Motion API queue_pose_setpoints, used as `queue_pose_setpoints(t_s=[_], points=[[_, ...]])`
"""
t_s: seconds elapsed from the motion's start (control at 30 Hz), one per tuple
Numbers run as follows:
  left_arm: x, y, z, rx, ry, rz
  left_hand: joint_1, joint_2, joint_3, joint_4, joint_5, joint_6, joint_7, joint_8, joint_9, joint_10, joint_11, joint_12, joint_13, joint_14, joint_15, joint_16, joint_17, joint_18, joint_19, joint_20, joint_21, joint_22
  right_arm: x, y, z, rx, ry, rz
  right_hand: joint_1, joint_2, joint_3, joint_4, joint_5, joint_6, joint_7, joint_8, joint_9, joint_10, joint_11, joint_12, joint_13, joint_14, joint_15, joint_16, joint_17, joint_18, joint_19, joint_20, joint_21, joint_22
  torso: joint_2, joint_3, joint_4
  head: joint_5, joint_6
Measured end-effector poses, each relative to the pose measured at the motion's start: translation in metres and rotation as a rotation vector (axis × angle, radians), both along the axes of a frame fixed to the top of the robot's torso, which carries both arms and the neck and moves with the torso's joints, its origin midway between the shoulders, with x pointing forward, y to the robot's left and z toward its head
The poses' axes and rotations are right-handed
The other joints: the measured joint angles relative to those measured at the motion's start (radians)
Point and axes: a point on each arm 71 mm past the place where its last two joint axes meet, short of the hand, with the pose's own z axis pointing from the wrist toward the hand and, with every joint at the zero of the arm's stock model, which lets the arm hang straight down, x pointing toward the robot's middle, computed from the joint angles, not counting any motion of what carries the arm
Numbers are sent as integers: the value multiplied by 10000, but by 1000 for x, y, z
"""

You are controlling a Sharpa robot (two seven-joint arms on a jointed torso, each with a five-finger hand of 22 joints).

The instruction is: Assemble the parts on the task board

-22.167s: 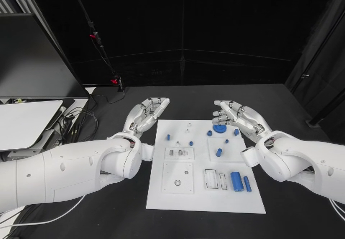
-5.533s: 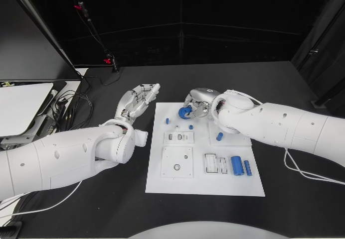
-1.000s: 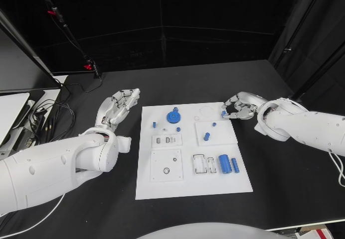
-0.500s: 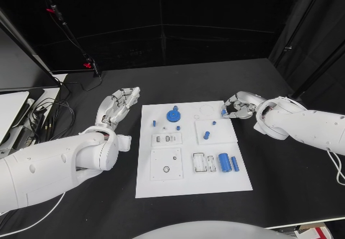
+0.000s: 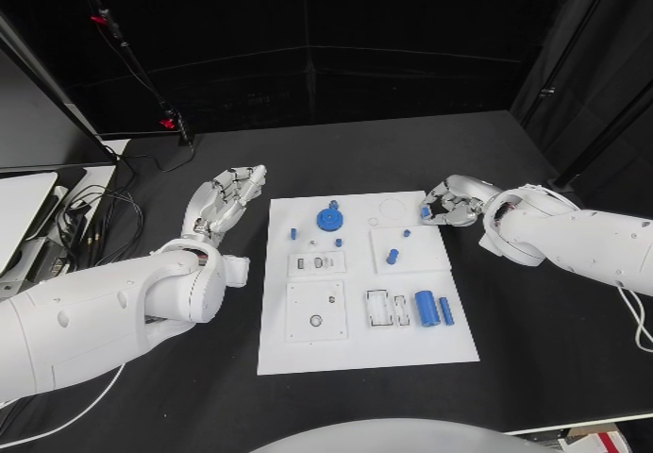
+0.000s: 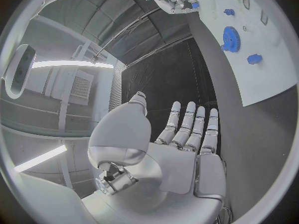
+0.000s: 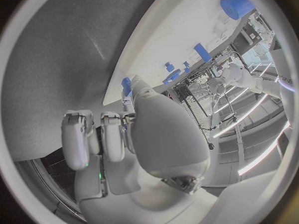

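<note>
Blue part (image 5: pixel 424 213) pinched in right hand (image 5: pixel 452 202) fingers (image 7: pixel 127 115) at task board (image 5: pixel 357 349) edge; left hand (image 5: pixel 225 200) spread

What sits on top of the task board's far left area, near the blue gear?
The blue gear rests on the task board, with small blue pegs beside it. Whatever lies beneath the gear is covered.

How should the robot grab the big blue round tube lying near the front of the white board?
Probably from straight above, pinching the big blue cylinder across its rounded long sides at the middle. It lies flat on the task board, so its ends are low and awkward. A thinner blue pin lies close beside it, so the fingers need to slip into that narrow gap carefully.
</note>
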Motion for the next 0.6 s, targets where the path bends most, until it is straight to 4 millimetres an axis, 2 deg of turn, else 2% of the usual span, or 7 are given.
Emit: queue_pose_setpoints(t_s=[0.3, 0.43, 0.6], points=[[0, 0, 0, 0, 2, 0, 0, 0, 0, 0, 0, 0, 0, 0, 0, 0, 0, 0, 0, 0, 0, 0, 0, 0, 0, 0, 0, 6, 0, 1, 0, -29, -36, -7, 142, 230, 160, -165, 27, 1180, 66, 240, 55, 25, 25, 0, -1, 0, 0, 0, 0, -1, 0, 0, 0, 0, 0, -1, 0, 30, -20], [0, 0, 0, 1, 3, 3, 0, 0, 0, 0, 0, 0, 0, 0, 0, 0, 0, 0, 0, 0, 0, 0, 0, 0, 0, 0, 0, 6, 0, 2, 1, -55, -150, 6, 178, 288, 190, -197, 10, 1357, 182, 262, 56, 1, 77, 0, -1, 38, 39, 0, -1, -1, 0, 0, 0, 0, 0, -1, 0, 23, -20], [0, 0, 0, 1, 5, 5, 0, 0, 0, 0, 0, 0, 0, 0, 0, 0, -1, 0, 0, 0, 0, 0, 0, -1, 0, 0, 0, 5, 0, 6, 3, 15, -540, 91, 197, 360, 203, -211, 45, 1373, 196, 262, 55, 1, 77, 0, -1, 38, 39, 0, -1, -1, 0, 0, 0, 0, 0, -1, 0, 29, -12]])
